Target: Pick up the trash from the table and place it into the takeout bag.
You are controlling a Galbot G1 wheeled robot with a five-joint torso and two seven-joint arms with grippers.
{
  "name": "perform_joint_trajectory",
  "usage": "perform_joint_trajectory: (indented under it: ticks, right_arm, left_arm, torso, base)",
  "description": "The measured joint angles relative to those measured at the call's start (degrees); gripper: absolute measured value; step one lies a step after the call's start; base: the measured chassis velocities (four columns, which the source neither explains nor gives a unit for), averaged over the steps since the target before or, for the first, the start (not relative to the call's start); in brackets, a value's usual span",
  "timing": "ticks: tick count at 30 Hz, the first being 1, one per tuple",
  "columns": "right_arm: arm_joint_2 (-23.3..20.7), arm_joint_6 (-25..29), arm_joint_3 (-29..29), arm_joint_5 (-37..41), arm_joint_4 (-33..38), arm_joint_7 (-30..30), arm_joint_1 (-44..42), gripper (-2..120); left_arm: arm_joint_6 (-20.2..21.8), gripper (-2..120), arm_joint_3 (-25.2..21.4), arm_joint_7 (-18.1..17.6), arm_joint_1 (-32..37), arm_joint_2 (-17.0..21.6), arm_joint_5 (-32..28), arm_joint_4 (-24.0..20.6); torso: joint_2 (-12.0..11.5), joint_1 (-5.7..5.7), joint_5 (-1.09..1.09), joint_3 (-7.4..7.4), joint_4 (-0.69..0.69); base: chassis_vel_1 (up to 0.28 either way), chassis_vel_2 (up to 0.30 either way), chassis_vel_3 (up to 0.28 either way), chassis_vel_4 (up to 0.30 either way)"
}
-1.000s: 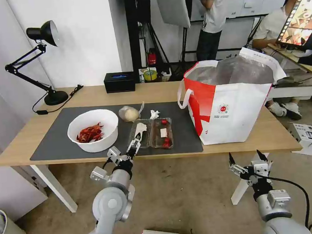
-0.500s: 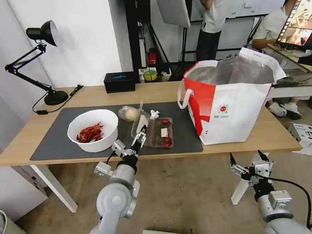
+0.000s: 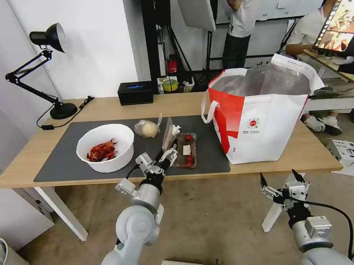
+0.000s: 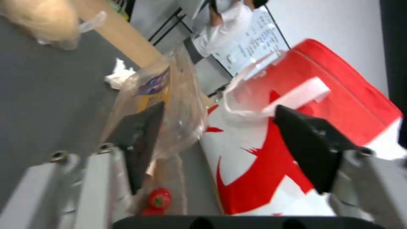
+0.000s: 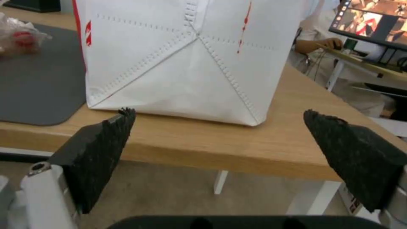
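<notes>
The clear clamshell tray (image 3: 186, 155) with red bits lies on the dark mat (image 3: 61, 160), its lid (image 3: 168, 133) tipped up almost upright. My left gripper (image 3: 168, 153) is open at the tray's near left corner. In the left wrist view the lid (image 4: 169, 105) leans against the inner side of one finger (image 4: 140, 140), while the other finger (image 4: 309, 146) stands well apart. Behind the tray lie a white tissue (image 3: 176, 129) and a bagged bun (image 3: 146, 129), and the bowl of crayfish shells (image 3: 105, 147) is to its left. The takeout bag (image 3: 261, 118) stands open on the right. My right gripper (image 3: 280, 181) hangs open in front of the table's front edge.
A black tissue box (image 3: 135, 93) and a desk lamp (image 3: 51, 68) stand at the back of the table (image 3: 102, 107). The right wrist view faces the bag's white side (image 5: 182, 57) and the table's front edge (image 5: 275, 140). People stand and sit behind the bag.
My left gripper has moved right along the front of the mat, and the clamshell's lid has swung up from lying flat to nearly upright. The right arm has stayed put.
</notes>
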Motion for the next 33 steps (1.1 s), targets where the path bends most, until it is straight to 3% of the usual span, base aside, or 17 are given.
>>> perform_joint_trajectory:
  ticks: [3, 13, 15, 18, 21, 22, 25, 30, 32, 33]
  right_arm:
    - [0.0, 0.0, -0.1, 0.0, 0.0, 0.0, 0.0, 100]
    - [0.0, 0.2, -0.5, -0.1, 0.3, -0.1, -0.1, 100]
    - [0.0, 0.2, -1.0, 0.3, 0.7, -0.2, -0.1, 100]
    - [-0.2, 0.1, -1.6, 1.2, 1.1, -0.4, 0.1, 100]
    - [-0.4, -0.3, -2.9, 3.6, 2.0, -1.3, 0.4, 100]
    - [-0.4, -0.3, -2.9, 3.6, 2.0, -1.3, 0.4, 100]
    - [-1.0, -1.1, -4.3, 7.9, 3.4, -2.4, 0.7, 100]
    - [-1.6, -3.3, -6.1, 15.3, 5.3, -2.5, 1.5, 100]
    - [-2.0, -6.7, -8.0, 25.5, 7.3, -0.9, 2.9, 100]
    - [-2.0, -6.7, -8.0, 25.5, 7.3, -0.9, 2.9, 100]
  left_arm:
    - [0.0, 60, 0.2, 1.5, 0.4, 0.0, 1.4, -0.2]
    - [0.3, 51, 1.8, 4.0, 0.5, 0.6, 6.9, 0.6]
    - [-0.1, 39, 2.4, 4.6, -0.1, 1.4, 11.1, 1.6]
    - [-0.8, 32, 3.0, 5.9, -0.5, 2.4, 16.1, 2.6]
    - [-2.0, 17, 3.5, 7.7, -1.1, 3.9, 24.0, 4.2]
    - [-2.0, 17, 3.5, 7.7, -1.1, 3.9, 24.0, 4.2]
    - [-3.4, 3, 3.5, 8.8, -1.6, 5.0, 29.3, 5.6]
    - [-4.5, 0, 3.6, 9.4, -1.8, 5.4, 31.7, 6.0]
    - [-5.3, 0, 4.1, 9.8, -1.8, 5.4, 33.5, 6.4]
    - [-5.3, 0, 4.1, 9.8, -1.8, 5.4, 33.5, 6.4]
  torso:
    - [0.0, 0.00, 0.00, 0.00, 0.00]
    - [0.0, 0.00, 0.00, 0.00, 0.00]
    - [0.0, 0.00, 0.00, 0.00, 0.00]
    - [0.0, 0.00, 0.00, 0.00, 0.00]
    - [0.0, 0.00, 0.00, 0.00, 0.00]
    - [0.0, 0.00, 0.00, 0.00, 0.00]
    - [0.0, 0.00, 0.00, 0.00, 0.00]
    - [0.0, 0.00, 0.00, 0.00, 0.00]
    - [0.0, 0.00, -0.01, 0.00, 0.00]
    - [0.0, 0.00, -0.01, 0.00, 0.00]
  base:
    - [0.000, 0.000, 0.000, 0.000]
    - [0.000, 0.000, 0.000, 0.000]
    - [0.000, 0.000, 0.000, 0.000]
    - [0.000, 0.000, 0.000, 0.000]
    - [0.000, 0.000, 0.000, 0.000]
    - [0.000, 0.000, 0.000, 0.000]
    - [0.000, 0.000, 0.000, 0.000]
    - [0.000, 0.000, 0.000, 0.000]
    - [0.000, 0.000, 0.000, 0.000]
    - [0.000, 0.000, 0.000, 0.000]
